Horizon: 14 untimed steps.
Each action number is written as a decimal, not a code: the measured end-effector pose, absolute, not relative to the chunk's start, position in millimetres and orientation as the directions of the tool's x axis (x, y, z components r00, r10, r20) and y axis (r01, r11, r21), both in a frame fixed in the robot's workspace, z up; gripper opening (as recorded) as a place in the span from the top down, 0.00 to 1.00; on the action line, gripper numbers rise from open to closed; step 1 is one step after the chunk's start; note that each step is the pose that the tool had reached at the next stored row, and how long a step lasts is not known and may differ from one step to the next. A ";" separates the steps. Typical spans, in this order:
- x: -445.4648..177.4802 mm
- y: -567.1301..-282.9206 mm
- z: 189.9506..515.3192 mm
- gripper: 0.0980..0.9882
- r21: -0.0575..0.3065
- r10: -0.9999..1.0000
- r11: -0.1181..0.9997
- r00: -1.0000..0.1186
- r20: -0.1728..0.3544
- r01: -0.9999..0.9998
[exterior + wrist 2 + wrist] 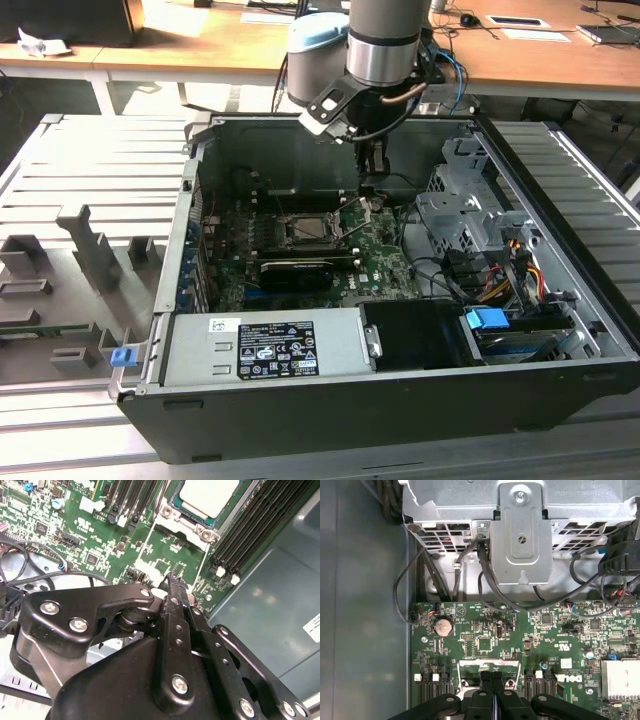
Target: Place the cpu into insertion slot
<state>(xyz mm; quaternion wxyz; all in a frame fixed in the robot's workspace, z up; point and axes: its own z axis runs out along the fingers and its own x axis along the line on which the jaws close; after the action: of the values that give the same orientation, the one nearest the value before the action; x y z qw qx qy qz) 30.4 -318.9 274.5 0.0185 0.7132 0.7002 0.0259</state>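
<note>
1 closed pincer [172, 580], cpu [207, 494] in insertion slot [197, 526]

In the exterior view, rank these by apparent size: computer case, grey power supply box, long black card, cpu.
Largest to smallest:
computer case
grey power supply box
long black card
cpu
The gaps are plain despite differing nearness.

Dull silver metal cpu [207, 496], smooth black pincer [173, 582], glossy green board [520, 630], grey metal case [350, 420]

One cpu [207, 495], one insertion slot [187, 523], one gripper [174, 580], one computer case [350, 415].
</note>
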 end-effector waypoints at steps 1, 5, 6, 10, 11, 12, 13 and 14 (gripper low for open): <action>32.6 -318.9 274.5 0.99 0.063 1.000 -0.019 0.018 0.011 0.998; 37.3 -318.9 274.5 0.99 0.063 1.000 -0.019 0.018 0.011 0.998; 38.2 -318.9 274.5 0.99 0.063 1.000 -0.019 0.018 0.011 0.998; 43.9 -318.8 274.5 0.99 0.063 1.000 -0.019 0.018 0.011 0.998; 46.3 -318.9 274.5 0.99 0.063 1.000 -0.019 0.018 0.011 0.998; 47.3 -318.9 274.5 0.99 0.063 1.000 -0.019 0.018 0.011 0.998; 48.1 -318.8 274.5 0.99 0.063 1.000 -0.019 0.018 0.011 0.998; 49.5 -318.9 274.5 0.99 0.063 1.000 -0.019 0.018 0.011 0.998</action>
<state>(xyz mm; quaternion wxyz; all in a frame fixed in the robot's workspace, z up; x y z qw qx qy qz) 49.5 -318.9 274.5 0.0185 0.7132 0.7003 0.0259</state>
